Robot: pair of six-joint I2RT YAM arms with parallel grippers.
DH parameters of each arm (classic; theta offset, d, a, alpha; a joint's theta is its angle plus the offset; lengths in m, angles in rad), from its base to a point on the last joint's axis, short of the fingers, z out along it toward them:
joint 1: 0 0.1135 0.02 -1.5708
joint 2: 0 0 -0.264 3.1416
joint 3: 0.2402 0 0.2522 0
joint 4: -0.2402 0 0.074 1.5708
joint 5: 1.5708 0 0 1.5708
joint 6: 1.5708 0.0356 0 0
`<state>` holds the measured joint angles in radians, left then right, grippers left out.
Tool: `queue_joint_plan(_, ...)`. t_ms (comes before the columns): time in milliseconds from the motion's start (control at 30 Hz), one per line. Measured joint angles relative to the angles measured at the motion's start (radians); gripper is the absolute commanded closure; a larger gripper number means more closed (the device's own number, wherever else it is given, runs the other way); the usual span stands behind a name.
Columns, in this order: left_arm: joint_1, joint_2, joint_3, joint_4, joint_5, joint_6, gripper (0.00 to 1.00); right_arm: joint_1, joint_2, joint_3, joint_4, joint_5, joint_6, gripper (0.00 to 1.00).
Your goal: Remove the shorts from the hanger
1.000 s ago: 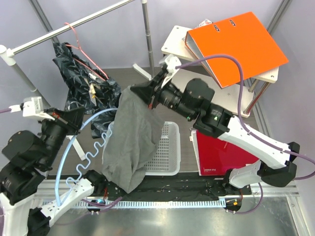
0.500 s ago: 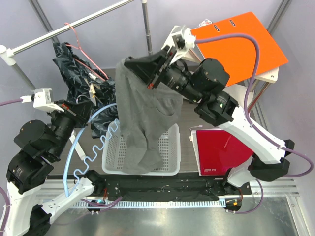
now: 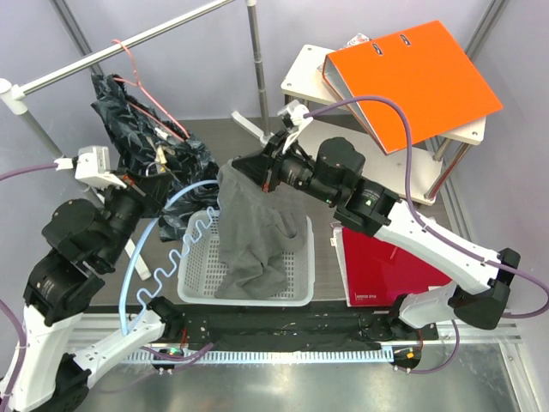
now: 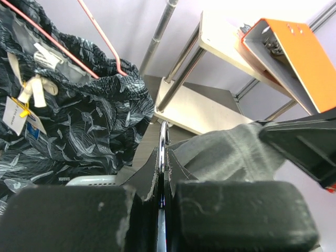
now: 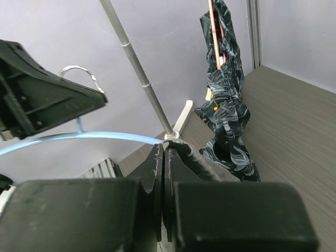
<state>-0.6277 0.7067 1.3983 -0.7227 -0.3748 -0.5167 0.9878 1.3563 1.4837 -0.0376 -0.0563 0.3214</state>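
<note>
Grey shorts (image 3: 253,240) hang from my right gripper (image 3: 242,169), which is shut on their waistband (image 5: 210,157); their lower part drapes into the white basket (image 3: 296,283). My left gripper (image 3: 141,196) is shut on the metal hook (image 4: 163,137) of the light blue hanger (image 3: 129,266). In the right wrist view the blue hanger (image 5: 79,137) runs right up to my right gripper (image 5: 165,149) at the cloth's edge. Whether it is still inside the shorts I cannot tell. In the left wrist view the shorts (image 4: 231,157) lie just right of my left gripper (image 4: 163,157).
Dark patterned shorts (image 3: 137,137) hang on a red hanger (image 3: 129,60) from the metal rail (image 3: 129,43) at back left. An orange binder (image 3: 412,77) lies on a white shelf (image 3: 463,133) at back right. A red box (image 3: 386,266) stands right of the basket.
My right gripper lifted the grey shorts high, then brought them down, so they now bunch into the basket. My left arm shifted right with the hanger.
</note>
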Motion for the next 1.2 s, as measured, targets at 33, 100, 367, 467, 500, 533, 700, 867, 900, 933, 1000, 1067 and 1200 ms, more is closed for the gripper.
queue_joint_plan(33, 0.000, 0.008, 0.000, 0.002, 0.001, 0.000, 1.00, 0.000, -0.004, 0.002, 0.004, -0.002, 0.001, 0.99)
queue_joint_plan(100, 0.000, 0.021, -0.004, 0.007, 0.002, 0.001, 1.00, 0.000, -0.027, -0.016, 0.021, -0.002, 0.005, 0.99)
queue_joint_plan(367, 0.000, 0.023, -0.021, 0.023, 0.002, 0.004, 1.00, -0.015, -0.086, -0.124, 0.045, -0.004, 0.038, 0.99)
queue_joint_plan(467, 0.000, 0.029, -0.022, 0.035, 0.002, 0.013, 1.00, -0.017, -0.050, -0.061, 0.020, -0.011, 0.038, 0.99)
queue_joint_plan(500, 0.000, 0.031, -0.022, 0.040, 0.001, 0.016, 1.00, -0.018, -0.042, -0.042, 0.019, -0.014, 0.038, 0.99)
queue_joint_plan(533, 0.000, 0.034, -0.022, 0.045, 0.001, 0.021, 1.00, -0.019, -0.035, -0.027, 0.020, -0.019, 0.040, 0.99)
queue_joint_plan(700, 0.000, 0.055, -0.022, 0.066, 0.000, 0.036, 1.00, -0.020, -0.039, -0.055, 0.077, -0.045, 0.068, 0.99)
queue_joint_plan(867, 0.000, 0.075, -0.023, 0.067, -0.010, 0.058, 1.00, -0.020, -0.067, -0.262, 0.151, -0.058, 0.132, 0.99)
queue_joint_plan(900, 0.000, 0.075, -0.023, 0.067, -0.012, 0.060, 1.00, -0.020, -0.067, -0.315, 0.158, -0.061, 0.149, 0.99)
queue_joint_plan(933, 0.000, 0.075, -0.023, 0.067, -0.015, 0.062, 1.00, -0.020, -0.064, -0.350, 0.157, -0.063, 0.158, 0.99)
queue_joint_plan(1000, 0.000, 0.074, -0.023, 0.061, -0.018, 0.070, 1.00, -0.021, -0.053, -0.438, 0.159, -0.076, 0.191, 0.99)
queue_joint_plan(1067, 0.000, 0.069, -0.023, 0.060, -0.019, 0.076, 1.00, -0.021, -0.035, -0.493, 0.162, -0.092, 0.217, 0.99)
queue_joint_plan(1200, 0.000, 0.056, -0.023, 0.061, -0.019, 0.076, 1.00, 0.006, 0.015, -0.588, 0.173, -0.141, 0.264, 0.99)
